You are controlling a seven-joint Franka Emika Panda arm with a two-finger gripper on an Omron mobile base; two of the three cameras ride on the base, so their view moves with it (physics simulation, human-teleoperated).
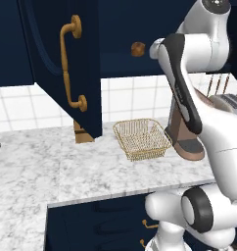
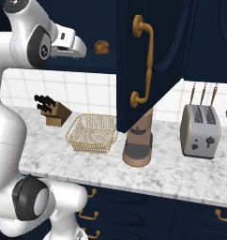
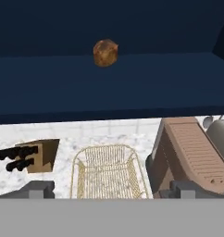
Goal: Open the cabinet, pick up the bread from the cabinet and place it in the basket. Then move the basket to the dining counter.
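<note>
Both navy doors of the cabinet [image 1: 66, 63] stand swung open, brass handles facing out. On its shelf [image 3: 109, 83] sits the bread [image 3: 105, 52], a small dark brown lump, also seen in the base views [image 1: 137, 49] [image 2: 102, 47]. My gripper [image 2: 82, 50] hovers level with the shelf, just in front of the bread and apart from it, open with nothing between its fingers [image 3: 37, 189]. Directly below on the marble counter rests the pale gold wire basket [image 1: 141, 138] [image 2: 92, 133] [image 3: 108, 171], with nothing in it. The dining counter is out of view.
A knife block [image 2: 52, 112] stands left of the basket. A brown ribbed appliance [image 2: 138, 145] stands to its right, under the open right door [image 2: 143, 61]. Farther right are a toaster [image 2: 200, 129] and hanging utensils [image 2: 202, 93]. Navy drawers [image 1: 106, 220] run below the counter edge.
</note>
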